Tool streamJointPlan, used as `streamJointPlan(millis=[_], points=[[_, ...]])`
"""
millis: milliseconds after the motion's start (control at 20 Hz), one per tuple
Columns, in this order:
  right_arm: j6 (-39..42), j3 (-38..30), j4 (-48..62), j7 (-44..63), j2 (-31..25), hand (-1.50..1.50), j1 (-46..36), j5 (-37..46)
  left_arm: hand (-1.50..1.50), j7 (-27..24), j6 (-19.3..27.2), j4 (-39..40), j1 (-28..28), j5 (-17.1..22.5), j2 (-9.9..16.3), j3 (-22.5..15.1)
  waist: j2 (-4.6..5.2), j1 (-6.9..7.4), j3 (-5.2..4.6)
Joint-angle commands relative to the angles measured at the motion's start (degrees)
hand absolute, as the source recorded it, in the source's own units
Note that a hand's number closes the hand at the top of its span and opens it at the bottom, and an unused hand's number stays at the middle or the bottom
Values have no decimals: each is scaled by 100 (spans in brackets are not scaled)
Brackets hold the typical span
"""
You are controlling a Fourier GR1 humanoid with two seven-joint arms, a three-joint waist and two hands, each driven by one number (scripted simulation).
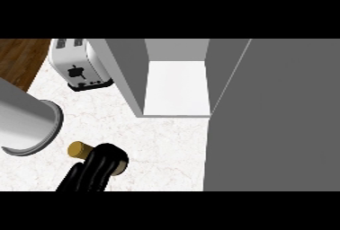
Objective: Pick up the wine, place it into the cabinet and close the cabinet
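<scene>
The wine bottle (79, 149) shows only its tan cork top and bits of its body at the lower left of the head view; the rest is hidden. My left hand (100, 167) comes up from the lower edge with its black fingers curled round the bottle. The cabinet (176, 87) stands open up and to the right of the hand, apart from it, with a bare white shelf inside. Its grey door (272, 117) is swung wide and fills the right side. My right hand does not show.
A silver toaster (79, 67) sits at the back left beside the cabinet's left wall (126, 72). A wide grey cylinder stands at the left edge above the bottle. White marble counter (166, 143) lies between hand and cabinet.
</scene>
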Motion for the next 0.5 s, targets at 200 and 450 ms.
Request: streamJointPlan(millis=[200,450], points=[[-266,-17,-407,767,75,-150,-497,-13,-150,202,645,-283,18,-711,-180,-1323,7,4,-1],[-216,-111,-576,903,7,-150,-411,-124,-150,626,756,-829,-25,-276,-48,-781,14,-21,-2]])
